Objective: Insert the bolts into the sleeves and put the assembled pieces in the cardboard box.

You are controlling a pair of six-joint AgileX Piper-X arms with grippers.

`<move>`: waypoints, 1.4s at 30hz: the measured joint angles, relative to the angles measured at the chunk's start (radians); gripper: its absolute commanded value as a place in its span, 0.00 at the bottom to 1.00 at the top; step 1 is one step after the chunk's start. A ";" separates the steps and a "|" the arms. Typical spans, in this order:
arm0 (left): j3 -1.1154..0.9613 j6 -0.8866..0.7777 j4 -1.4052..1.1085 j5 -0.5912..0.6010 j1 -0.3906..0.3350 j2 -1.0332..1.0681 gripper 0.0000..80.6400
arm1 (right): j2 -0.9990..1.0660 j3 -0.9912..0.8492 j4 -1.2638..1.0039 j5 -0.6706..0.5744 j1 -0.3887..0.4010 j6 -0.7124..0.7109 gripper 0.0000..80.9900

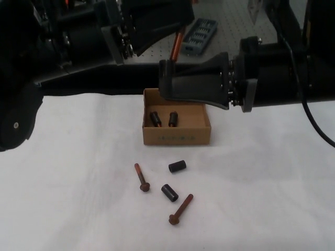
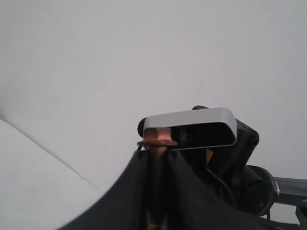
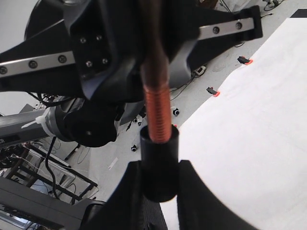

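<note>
Copper-toned metal, smooth along the shank and finely threaded at the tip, makes up the bolt (image 3: 157, 108). It is clamped between the black fingers of the left gripper (image 2: 157, 160), and its flanged hexagonal head stands just clear of the fingertips. The right gripper (image 3: 159, 172) is closed tight around a matte black cylindrical sleeve (image 3: 159, 158), held in line with the bolt. The threaded tip meets the sleeve's open mouth, though how far it has entered cannot be told.

From the high view, both grippers hang above the far edge of the cardboard box (image 1: 177, 137), a plain brown open-topped carton. It sits on a white cloth (image 1: 261, 183) spread over the surface. Two assembled pieces (image 1: 155, 117) lie side by side inside it, dark sleeves with a reddish bolt end showing.

On the cloth in front of the box lie two loose bolts, one nearer the box (image 1: 141, 177) and one nearer the camera (image 1: 181, 209). Two loose sleeves are there as well, the first (image 1: 177, 167) just in front of the box and the second (image 1: 169, 192) between the two bolts. None of the four touch.
</note>
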 measured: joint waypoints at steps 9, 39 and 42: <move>0.000 0.000 -0.003 0.000 0.000 0.000 0.01 | 0.000 0.000 0.000 0.016 0.000 0.000 0.03; 0.000 0.002 -0.003 -0.004 0.029 0.000 0.01 | 0.000 0.000 -0.001 0.034 0.001 -0.006 0.03; 0.000 0.002 -0.003 -0.004 0.029 0.000 0.01 | 0.000 0.000 -0.022 0.034 0.001 -0.006 0.03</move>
